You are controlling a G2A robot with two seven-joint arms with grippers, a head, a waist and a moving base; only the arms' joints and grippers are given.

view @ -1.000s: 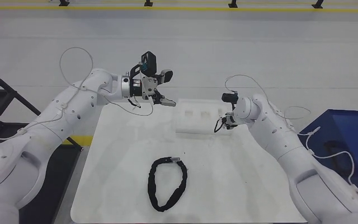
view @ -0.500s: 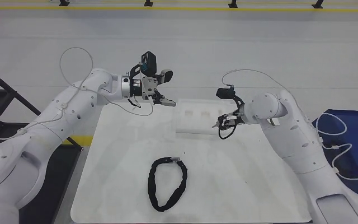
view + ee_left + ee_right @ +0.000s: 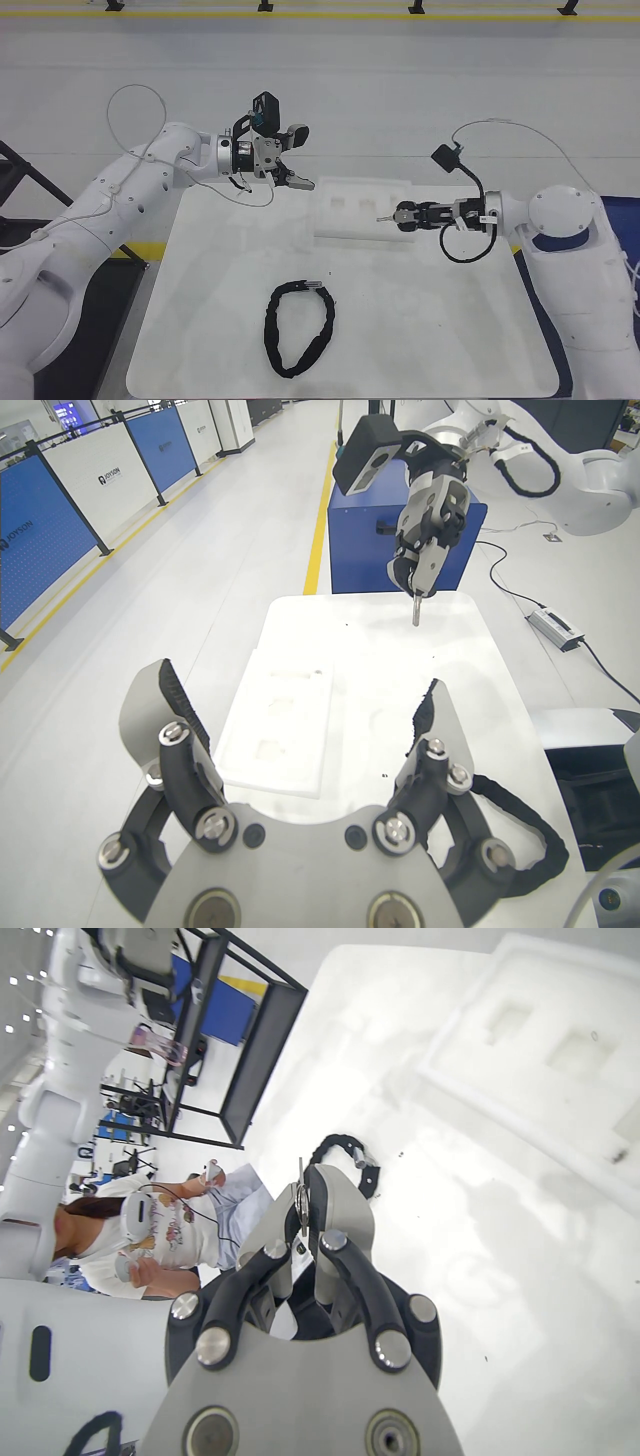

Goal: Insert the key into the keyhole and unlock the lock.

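**Two grippers over the table, the right one pinching the key**

Both arms are hanging above the far half of the table (image 3: 220, 300). The left gripper (image 3: 300, 685) is hovering over the far edge near the left corner, just beside the left end of the foam tray (image 3: 345, 222). Its fingers (image 3: 172, 695) are spread wide, with nothing between them.

The right gripper (image 3: 401, 216) is reaching in from the right edge and sitting over the right end of the tray. Its fingers are pressed together on the key (image 3: 300, 1168), gripping it by the head, where a small metal ring is hanging. The blade is sticking out past the fingertips and pointing toward the left side of the table. In the left wrist view the key is hanging in the air above the table, touching nothing but the fingers.

The lock (image 3: 297, 328), a black sleeved loop, is lying flat near the near edge, roughly midway between the left and right edges. Its metal ends are meeting on the side of the loop that faces the far edge. It is lying well apart from both grippers and from the key, and nothing is touching it.

The tray, a white block with three shallow square recesses, is resting along the middle of the far edge. Nothing is lying in the recesses.
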